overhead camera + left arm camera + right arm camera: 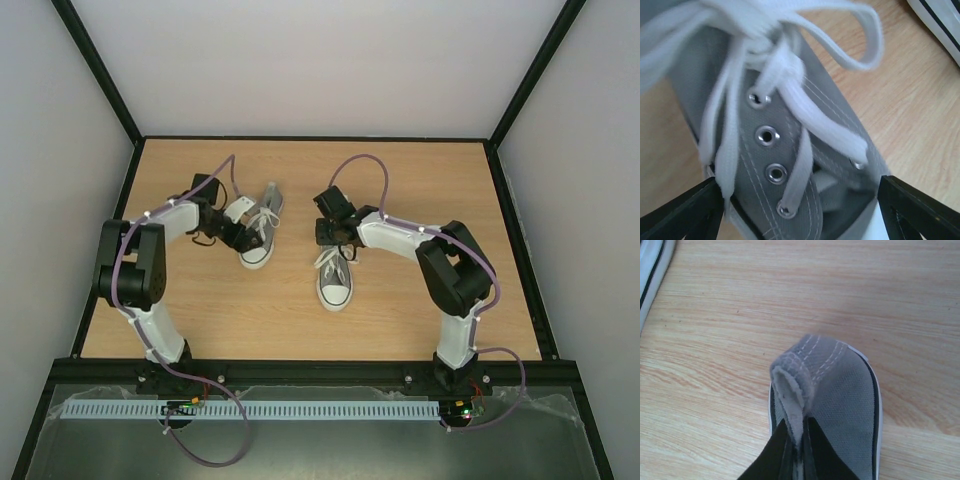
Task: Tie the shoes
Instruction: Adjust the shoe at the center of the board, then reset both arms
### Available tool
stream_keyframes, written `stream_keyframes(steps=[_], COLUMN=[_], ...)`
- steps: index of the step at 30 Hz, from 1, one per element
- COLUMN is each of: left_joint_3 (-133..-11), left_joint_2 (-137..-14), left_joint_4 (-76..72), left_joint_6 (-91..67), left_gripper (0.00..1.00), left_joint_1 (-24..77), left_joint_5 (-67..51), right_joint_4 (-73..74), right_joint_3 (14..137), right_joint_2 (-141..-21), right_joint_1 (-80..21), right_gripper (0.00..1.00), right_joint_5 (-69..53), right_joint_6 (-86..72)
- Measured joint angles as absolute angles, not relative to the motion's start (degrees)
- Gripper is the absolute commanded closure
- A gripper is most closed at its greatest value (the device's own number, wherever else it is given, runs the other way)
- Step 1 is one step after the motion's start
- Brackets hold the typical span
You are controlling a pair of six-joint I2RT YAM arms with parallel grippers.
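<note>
Pale walls [300, 60] box in a wood-grain table [420, 180], with open board stretching to its far edge. Mid-table, the grey left shoe [262, 225] sits between the wide-spread jaws of the left gripper [799, 182], its white laces [790, 70] looped. Nearby, the right gripper [797, 425] pinches the right shoe [335, 280] by its heel collar.

From the middle of the table [410, 180], bare wood lies open at 12 o'clock up to the far wall [320, 70] and at 6 o'clock to the near edge. The left shoe [262, 228] with the left gripper [243, 232] astride it blocks 9 o'clock; the right shoe [335, 282], heel pinched by the right gripper [330, 240], fills the middle, leaving a narrow lane between the shoes.
</note>
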State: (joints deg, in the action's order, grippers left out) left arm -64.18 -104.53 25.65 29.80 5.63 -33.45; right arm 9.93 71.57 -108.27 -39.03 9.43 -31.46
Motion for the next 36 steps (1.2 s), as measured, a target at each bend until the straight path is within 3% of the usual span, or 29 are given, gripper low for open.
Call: stream_keyframes(steps=[9, 23, 24, 28, 29, 35, 36], left_joint_3=[-57.3, -56.2, -56.2, -56.2, -56.2, -58.3, -59.3], left_joint_2=[-99.8, -98.8, -98.7, -98.3, -98.2, -94.8, -94.0], left_joint_4=[19.6, 17.5, 17.4, 17.4, 17.4, 21.9, 23.1], left_joint_6=[25.0, 23.7, 23.7, 23.7, 23.9, 27.7, 28.5], left_gripper=[0.19, 0.18, 0.18, 0.09, 0.02, 0.01, 0.01], left_joint_1=[9.0, 9.5, 9.5, 9.5, 9.5, 9.2, 8.9], left_joint_5=[-29.3, -27.4, -27.4, -27.2, -27.0, -26.5, -26.5], right_joint_4=[8.0, 13.1, 13.5, 15.8, 16.4, 17.6, 17.8], right_joint_3=[77.7, 105.9, 106.6, 109.0, 109.8, 110.1, 110.1], right_joint_2=[-113.7, -130.4, -131.0, -132.6, -132.9, -131.9, -131.3], right_joint_1=[-39.0, -38.1, -37.8, -37.3, -37.1, -36.8, -36.8], right_gripper=[0.99, 0.98, 0.93, 0.58, 0.52, 0.31, 0.22], right_joint_5=[11.6, 14.5, 14.5, 14.3, 14.0, 13.3, 13.2], right_joint_6=[-32.9, -27.6, -27.6, -27.4, -27.0, -27.5, -27.5])
